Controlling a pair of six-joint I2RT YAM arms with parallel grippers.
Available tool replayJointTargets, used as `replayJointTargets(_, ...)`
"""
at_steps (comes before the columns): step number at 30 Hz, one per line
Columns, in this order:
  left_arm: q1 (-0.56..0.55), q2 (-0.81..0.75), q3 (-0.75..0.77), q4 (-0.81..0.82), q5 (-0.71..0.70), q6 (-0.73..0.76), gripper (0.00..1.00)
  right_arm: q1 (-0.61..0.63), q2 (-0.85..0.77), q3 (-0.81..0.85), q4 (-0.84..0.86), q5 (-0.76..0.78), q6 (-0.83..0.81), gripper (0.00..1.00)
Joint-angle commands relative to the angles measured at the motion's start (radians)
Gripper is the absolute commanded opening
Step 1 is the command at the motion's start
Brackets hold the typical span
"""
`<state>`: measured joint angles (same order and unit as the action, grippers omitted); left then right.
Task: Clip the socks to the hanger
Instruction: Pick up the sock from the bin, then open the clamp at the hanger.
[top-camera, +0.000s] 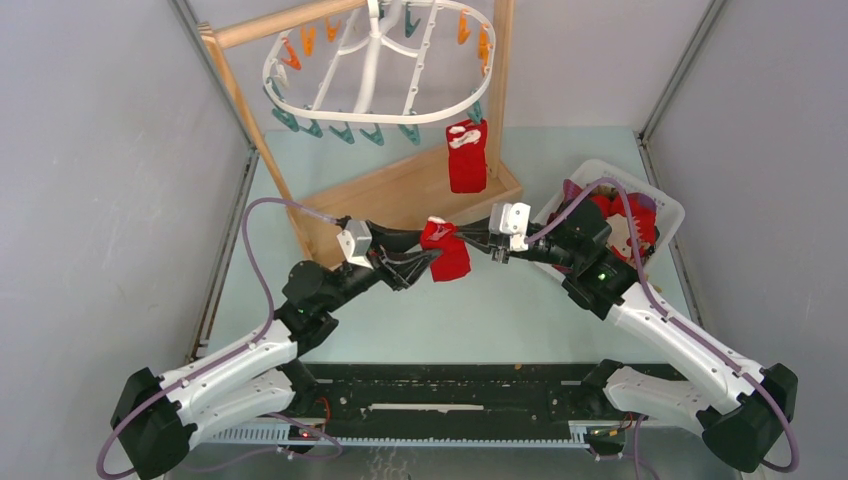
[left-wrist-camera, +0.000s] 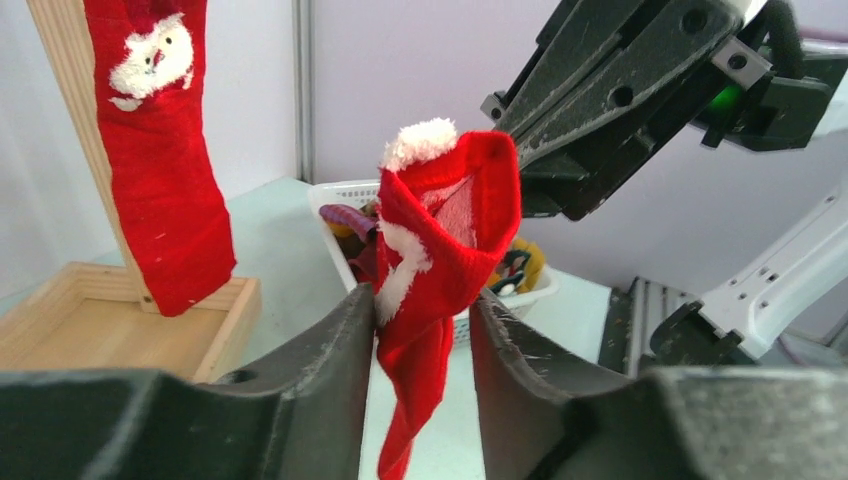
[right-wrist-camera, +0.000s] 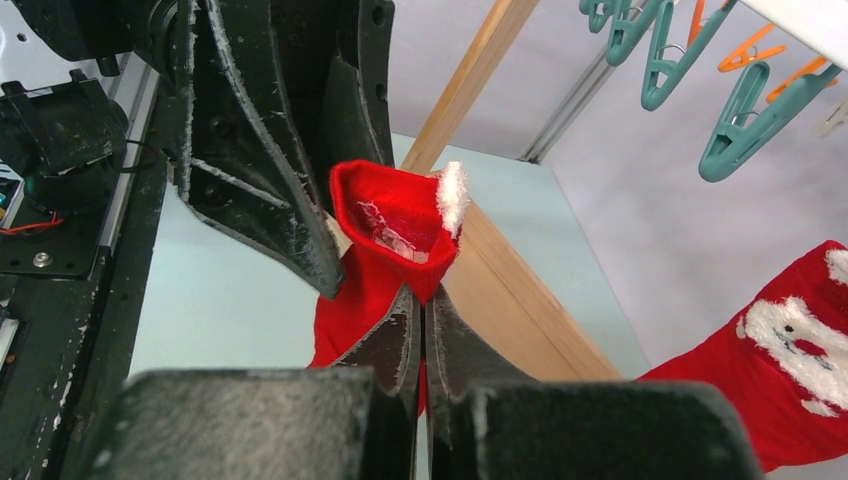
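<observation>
A red sock (top-camera: 450, 256) with white trim hangs in the air between my two grippers. My right gripper (right-wrist-camera: 422, 295) is shut on the edge of its cuff (right-wrist-camera: 390, 215). My left gripper (left-wrist-camera: 425, 300) is open, and the sock (left-wrist-camera: 440, 230) hangs between its two fingers, brushing them. In the top view the left gripper (top-camera: 428, 262) comes from the left and the right gripper (top-camera: 472, 240) from the right. The white hanger (top-camera: 372, 60) hangs behind them, with a second red sock (top-camera: 467, 155) with a white figure clipped at its right.
A wooden stand with a tray base (top-camera: 400, 195) holds the hanger. Teal clothespins (right-wrist-camera: 745, 125) and orange ones dangle from the rim. A white basket (top-camera: 662, 205) at the right holds more socks (top-camera: 612, 212). The clipped sock (left-wrist-camera: 160, 160) hangs close to the stand's post.
</observation>
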<state>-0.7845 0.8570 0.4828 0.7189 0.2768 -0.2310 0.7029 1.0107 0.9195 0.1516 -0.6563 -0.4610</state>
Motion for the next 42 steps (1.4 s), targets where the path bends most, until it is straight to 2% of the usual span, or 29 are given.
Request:
replayJointTargets(1, -0.007, -0.003, 0.045, 0.070, -0.011, -0.018, 0.37, 0.007, -0.001, 0.039, 0.011, -0.002, 0.013, 0.01)
replayJointTargets(6, -0.009, -0.001, 0.043, 0.074, -0.008, -0.028, 0.27, 0.007, -0.002, 0.038, 0.012, -0.002, 0.015, 0.02)
replayJointTargets(11, -0.008, 0.002, 0.043, 0.074, 0.003, -0.027, 0.01, 0.009, -0.001, 0.039, 0.012, -0.003, 0.015, 0.02)
replayJointTargets(16, -0.010, -0.009, 0.041, 0.051, 0.007, 0.016, 0.00, 0.009, -0.001, 0.038, 0.009, -0.001, 0.013, 0.07)
replayJointTargets(19, -0.012, -0.035, 0.042, -0.015, -0.011, 0.095, 0.00, 0.007, -0.006, 0.039, 0.013, 0.005, 0.005, 0.26)
replayJointTargets(22, -0.011, -0.065, 0.033, -0.087, -0.060, 0.198, 0.00, -0.008, -0.012, 0.039, 0.027, 0.013, 0.000, 0.40)
replayJointTargets(28, -0.010, -0.119, -0.008, -0.125, -0.144, 0.326, 0.00, -0.017, 0.000, 0.097, -0.018, 0.028, -0.034, 0.57)
replayJointTargets(33, -0.010, -0.153, -0.038, -0.140, -0.238, 0.412, 0.00, 0.011, 0.052, 0.151, 0.070, 0.090, -0.010, 0.71)
replayJointTargets(39, 0.019, -0.167, -0.096, -0.090, -0.315, 0.440, 0.00, 0.106, 0.198, 0.246, 0.203, 0.403, 0.078, 0.78)
replayJointTargets(42, 0.044, -0.169, -0.128, -0.054, -0.332, 0.429, 0.00, 0.127, 0.257, 0.280, 0.263, 0.501, 0.116, 0.78)
